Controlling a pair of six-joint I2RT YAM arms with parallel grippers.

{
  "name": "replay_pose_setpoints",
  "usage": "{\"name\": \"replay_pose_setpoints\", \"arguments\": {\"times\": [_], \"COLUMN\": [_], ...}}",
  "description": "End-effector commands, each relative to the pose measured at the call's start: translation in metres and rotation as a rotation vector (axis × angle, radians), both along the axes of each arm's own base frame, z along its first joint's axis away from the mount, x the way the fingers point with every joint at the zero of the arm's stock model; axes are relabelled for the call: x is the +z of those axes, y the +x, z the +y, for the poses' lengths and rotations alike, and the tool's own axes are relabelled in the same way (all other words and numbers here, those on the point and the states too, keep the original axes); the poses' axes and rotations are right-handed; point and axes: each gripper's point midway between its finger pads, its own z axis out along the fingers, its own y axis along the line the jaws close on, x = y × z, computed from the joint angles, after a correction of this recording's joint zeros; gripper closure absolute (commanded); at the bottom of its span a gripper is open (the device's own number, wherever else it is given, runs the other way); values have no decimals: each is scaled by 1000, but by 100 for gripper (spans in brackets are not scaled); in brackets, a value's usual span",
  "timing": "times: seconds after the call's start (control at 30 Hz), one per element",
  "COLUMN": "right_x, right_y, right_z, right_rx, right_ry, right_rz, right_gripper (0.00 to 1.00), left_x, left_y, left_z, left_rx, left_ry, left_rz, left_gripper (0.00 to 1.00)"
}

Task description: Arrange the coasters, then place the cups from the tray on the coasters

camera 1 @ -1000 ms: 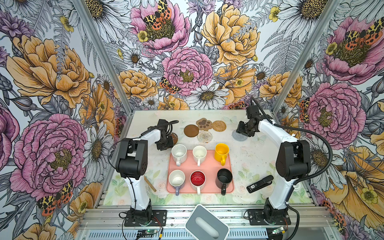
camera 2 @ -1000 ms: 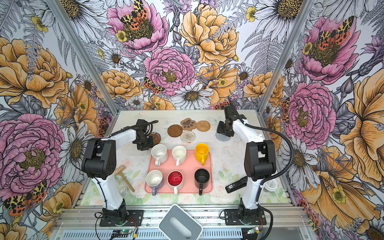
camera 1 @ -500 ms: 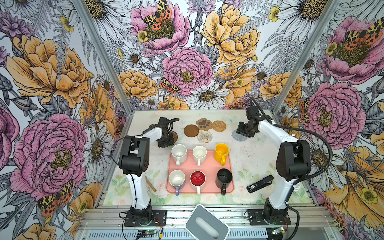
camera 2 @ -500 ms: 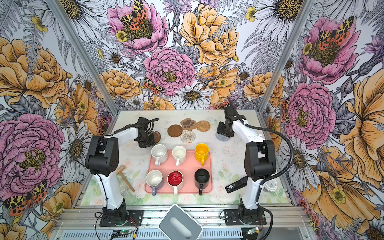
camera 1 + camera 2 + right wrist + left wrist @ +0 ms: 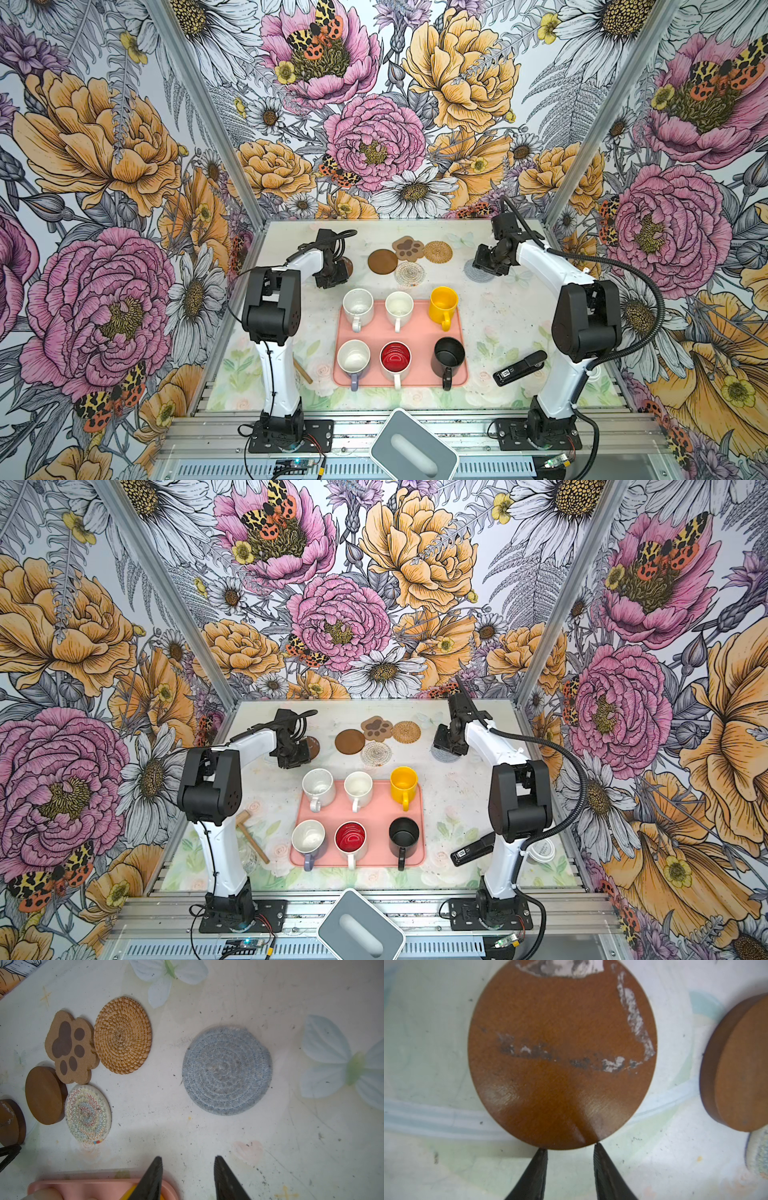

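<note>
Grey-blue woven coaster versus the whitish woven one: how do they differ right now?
Colour: the grey-blue woven coaster is plain, while the whitish woven coaster carries multicoloured zigzag stitching. Place: the grey-blue one lies alone, apart from the rest, whereas the whitish one sits crowded against a plain brown disc and the paw-print coaster. Shared: both are round spiral-woven mats, lying flat with nothing on them.

Pale floral surface (image 5: 490, 316) carries a pink tray (image 5: 419, 332). Beyond it lie a scuffed brown disc (image 5: 560, 1022), a plain brown disc (image 5: 382, 261), a paw-print coaster (image 5: 408, 248), a rattan round (image 5: 438, 252), a whitish woven round (image 5: 409, 273) and a grey-blue woven round (image 5: 226, 1070).
</note>
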Motion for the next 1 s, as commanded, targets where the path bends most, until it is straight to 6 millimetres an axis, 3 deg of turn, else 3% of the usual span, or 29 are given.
{"name": "replay_pose_setpoints", "arguments": {"times": [0.0,0.2,0.37,0.77,0.97], "right_x": [27,33,37,23,1], "right_y": [2,8,22,72,89], "right_z": [7,16,39,150,202], "right_rx": [3,16,61,272,344], "right_ry": [21,37,62,214,311], "right_rz": [-67,-82,-97,-110,-86], "right_gripper": [56,57,57,58,58], "left_x": [-7,-5,9,85,103], "left_y": [5,9,9,11,8], "left_z": [13,17,10,-9,-17], "left_rx": [24,26,18,-19,-36], "left_ry": [34,36,0,-83,-109], "left_rz": [14,14,-10,-166,-200], "left_gripper": [61,61,61,60,59]}}
